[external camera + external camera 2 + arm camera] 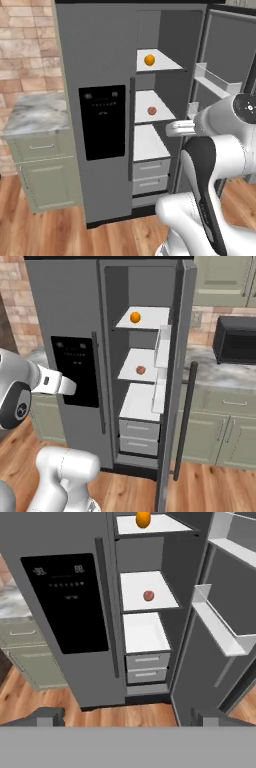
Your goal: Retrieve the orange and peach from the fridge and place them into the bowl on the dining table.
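Fingertips (50, 716) of my gripper (125, 718) stood spread, holding nothing, short of the fridge (95, 60), right door open. Orange (149, 60) sat top shelf, peach (152, 110) below. Step: approach. Next move, I judged: reach in and close on one fruit.

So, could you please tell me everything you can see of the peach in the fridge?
The peach is a small round fruit, dull pinkish-red with a slightly paler patch, smooth-looking and whole. It sits alone near the middle of a white shelf in the fridge, whose right door stands open. Only the shelf touches it. The orange lies on the shelf above, and an empty white shelf and two drawers lie below. Nothing holds or covers it.
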